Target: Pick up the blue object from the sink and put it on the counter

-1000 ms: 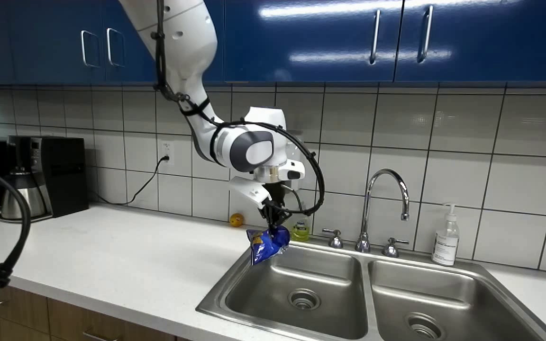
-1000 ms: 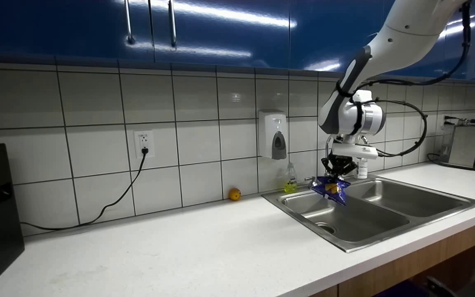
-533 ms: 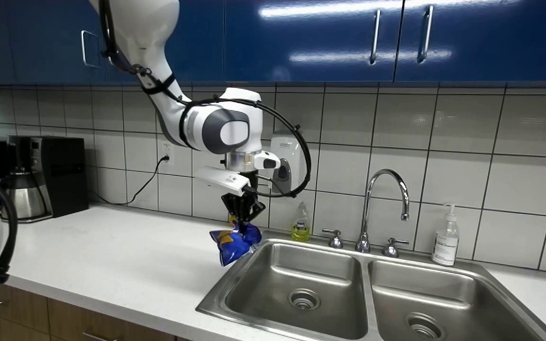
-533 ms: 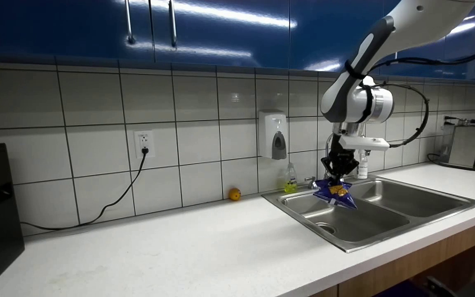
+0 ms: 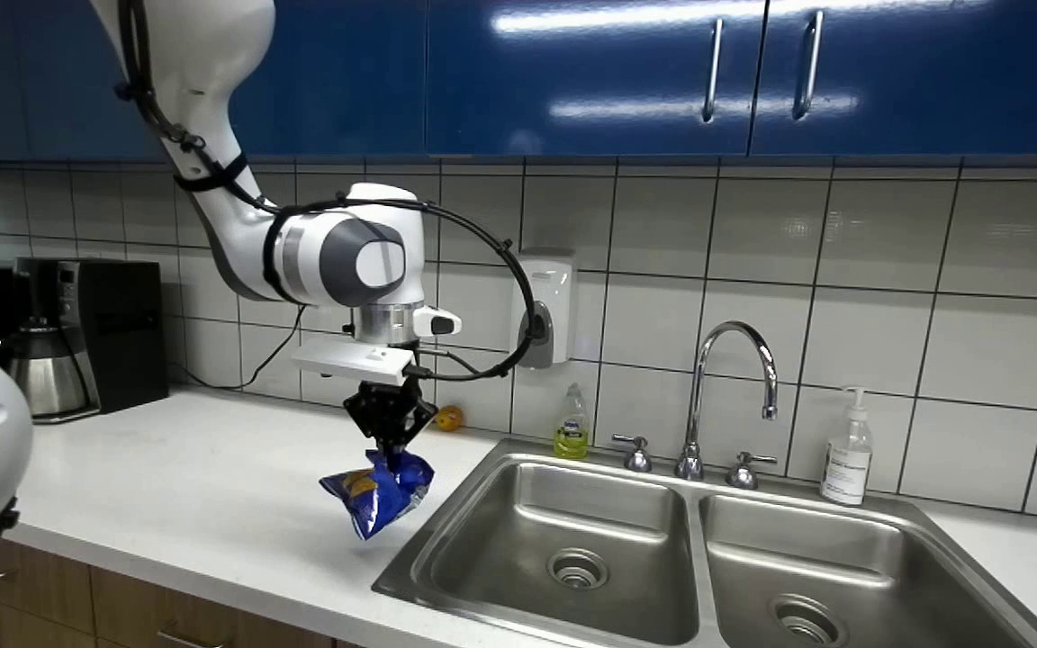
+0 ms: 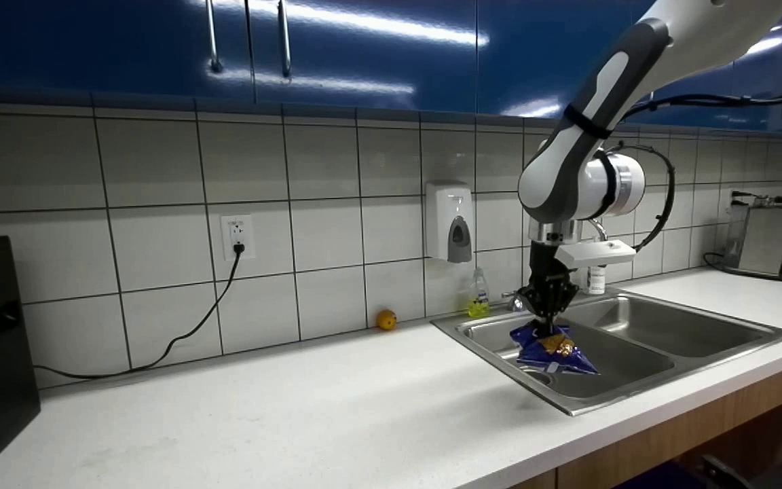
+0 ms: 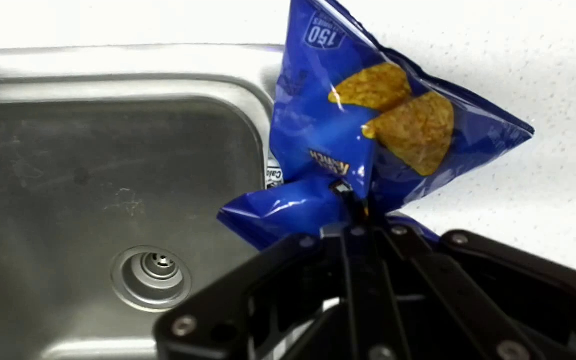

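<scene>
In an exterior view, the flat white counter [image 5: 194, 472] lies at nine o'clock from my black metal claw [image 5: 390, 456], which pinches the crinkled blue plastic chip bag [image 5: 376, 498] mid-body, probably for steadiness. I'm holding it aloft near the double steel sink [image 5: 703, 562], four o'clock.

Gripper [image 5: 390, 455] is black, bag [image 7: 368, 120] at its tip shiny blue with orange-brown chip print, counter [image 7: 528, 200] below it speckled white, sink [image 5: 703, 560] below and beside it silver-grey, cabinets [image 5: 590, 63] above glossy blue, tiles [image 5: 644, 225] behind pale, dark-gridded.
</scene>
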Robot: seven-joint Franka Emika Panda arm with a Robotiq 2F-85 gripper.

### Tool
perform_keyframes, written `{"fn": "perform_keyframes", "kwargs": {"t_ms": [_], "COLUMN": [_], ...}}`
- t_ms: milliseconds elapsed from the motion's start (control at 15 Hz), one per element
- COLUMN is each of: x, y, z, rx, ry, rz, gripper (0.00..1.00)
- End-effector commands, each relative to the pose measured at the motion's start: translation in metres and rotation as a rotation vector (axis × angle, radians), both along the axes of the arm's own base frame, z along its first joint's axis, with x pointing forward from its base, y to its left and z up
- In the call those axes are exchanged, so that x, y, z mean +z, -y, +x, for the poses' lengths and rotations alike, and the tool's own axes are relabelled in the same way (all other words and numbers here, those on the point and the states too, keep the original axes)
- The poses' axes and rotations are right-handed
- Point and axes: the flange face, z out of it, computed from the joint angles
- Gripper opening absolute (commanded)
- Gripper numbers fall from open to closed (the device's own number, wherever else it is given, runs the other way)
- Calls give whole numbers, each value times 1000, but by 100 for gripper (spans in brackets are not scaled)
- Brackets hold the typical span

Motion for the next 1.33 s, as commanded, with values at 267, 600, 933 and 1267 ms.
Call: {"fn": "perform_keyframes", "kwargs": {"t_ms": [267,600,933,1267], "x": [-11,-22,-38,-49], "y": [-66,-95,-112,-118], "z": [-6,1,5,12], "rx": [147,186,202,194], "ry": [10,22,22,15], "rz": [-39,-47,-57,-64], "gripper": [0,0,0,0]}}
